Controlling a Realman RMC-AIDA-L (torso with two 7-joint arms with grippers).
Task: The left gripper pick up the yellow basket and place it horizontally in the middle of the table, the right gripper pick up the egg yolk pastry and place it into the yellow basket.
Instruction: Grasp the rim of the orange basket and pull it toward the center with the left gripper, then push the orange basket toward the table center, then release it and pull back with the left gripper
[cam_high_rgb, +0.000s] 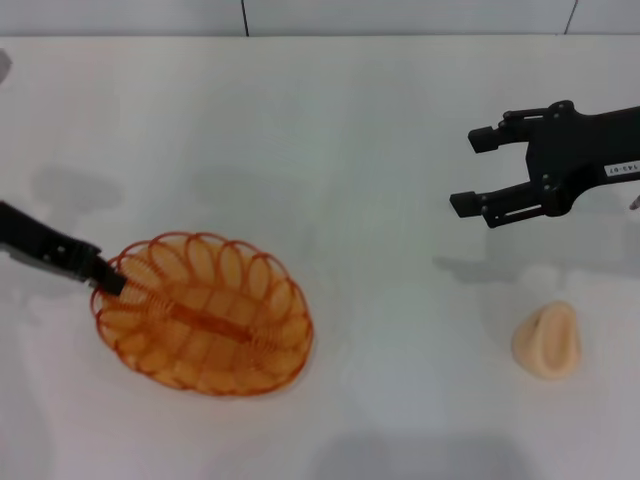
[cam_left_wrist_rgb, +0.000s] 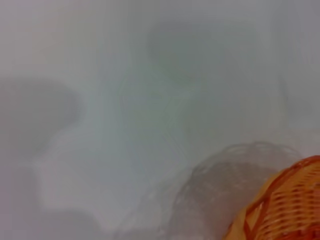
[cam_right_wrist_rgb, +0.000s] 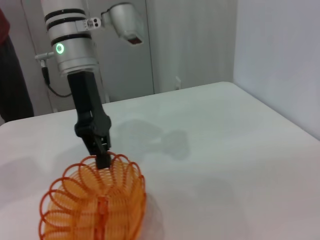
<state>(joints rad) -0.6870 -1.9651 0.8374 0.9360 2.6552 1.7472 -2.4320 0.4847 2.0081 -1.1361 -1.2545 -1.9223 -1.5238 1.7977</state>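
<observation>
The yellow basket (cam_high_rgb: 200, 312) lies at the table's (cam_high_rgb: 330, 130) front left. My left gripper (cam_high_rgb: 108, 277) comes in from the left and is shut on the rim at the basket's left end. The right wrist view shows the same grip (cam_right_wrist_rgb: 103, 159) at the top of the basket (cam_right_wrist_rgb: 95, 202), under the arm's silver segment with the green ring light (cam_right_wrist_rgb: 60, 48). A corner of the basket shows in the left wrist view (cam_left_wrist_rgb: 287, 205). The egg yolk pastry (cam_high_rgb: 547, 341) lies at the front right. My right gripper (cam_high_rgb: 471, 171) is open and empty, behind and left of the pastry.
The table's back edge meets a grey wall (cam_high_rgb: 400, 15). In the right wrist view, the table's far edge runs along a white wall (cam_right_wrist_rgb: 280, 60), and a person's dark clothing (cam_right_wrist_rgb: 12, 75) shows beyond the table.
</observation>
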